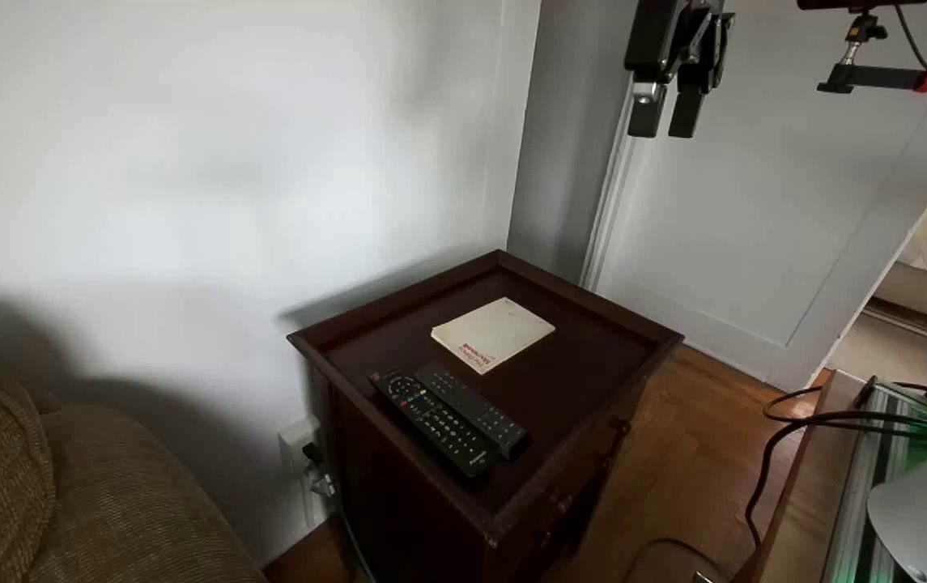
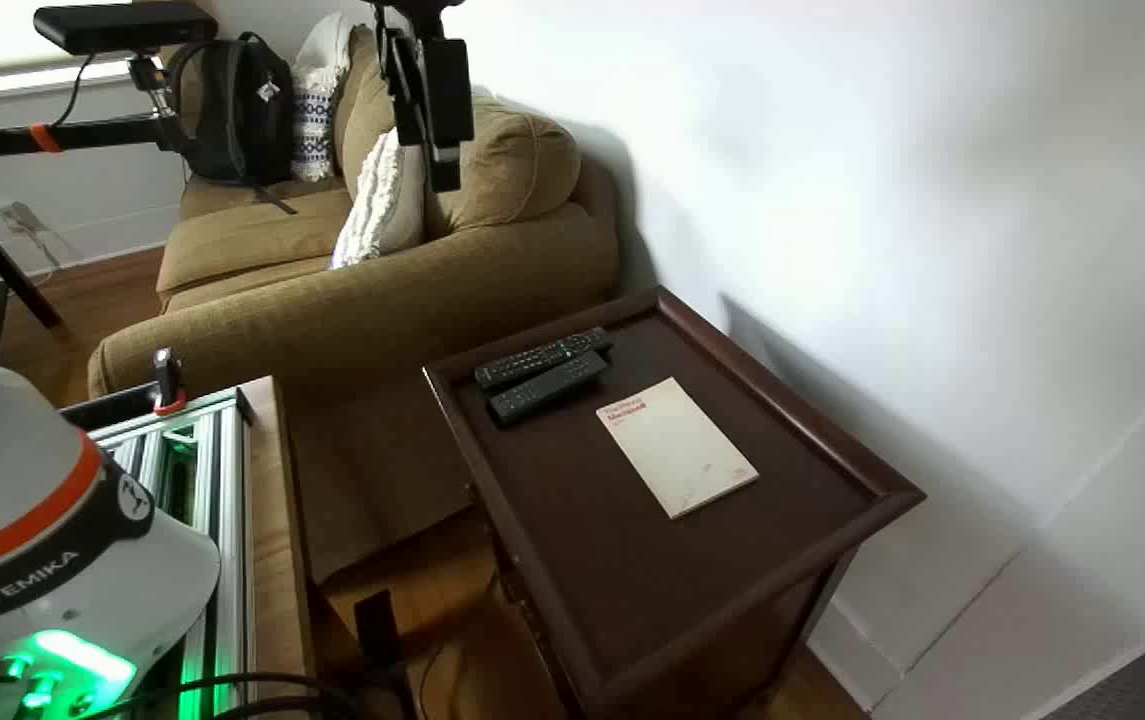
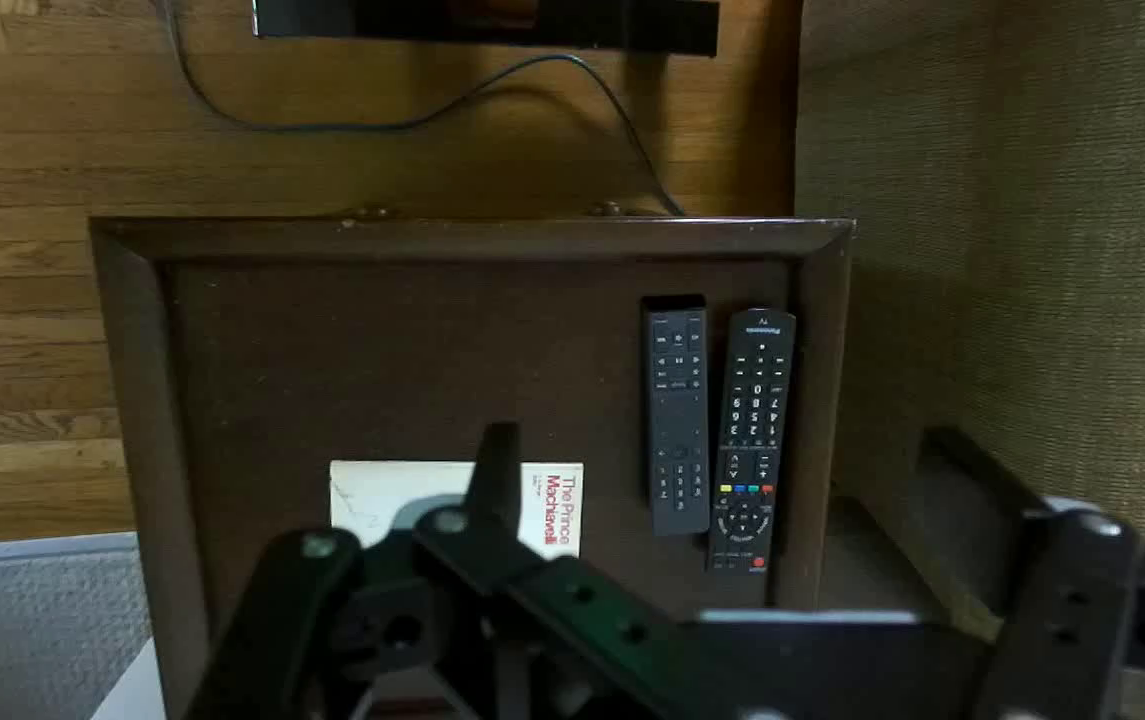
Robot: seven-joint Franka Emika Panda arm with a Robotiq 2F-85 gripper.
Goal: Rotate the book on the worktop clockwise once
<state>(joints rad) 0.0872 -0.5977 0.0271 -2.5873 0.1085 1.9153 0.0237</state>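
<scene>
Seeing the thin, cream, rectangular book [image 1: 495,334] lying flat on the dark wooden, raised-rimmed worktop [image 1: 584,356]; noticing two slim, button-studded black remotes [image 3: 678,410] nearby; finding the gripper [image 1: 666,123] hanging high above, spread wide; glimpsing a coarse-woven sofa [image 2: 372,315] alongside

There's 1 bk [image 1: 497,330], 2 remotes [image 3: 679,420], 1 wktop [image 2: 632,580], 2 fingers [image 1: 685,115], 1 sofa [image 2: 412,305] & 1 bkpack [image 2: 244,115].

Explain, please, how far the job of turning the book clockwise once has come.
Done: no turn can be confirmed; the book lies flat on the table, its edges roughly parallel to the table's.
In hand: nothing; the gripper hangs open and empty, raised clear of the book.
Left: probably the whole turn: reaching down, rotating the book clockwise, letting go.
</scene>
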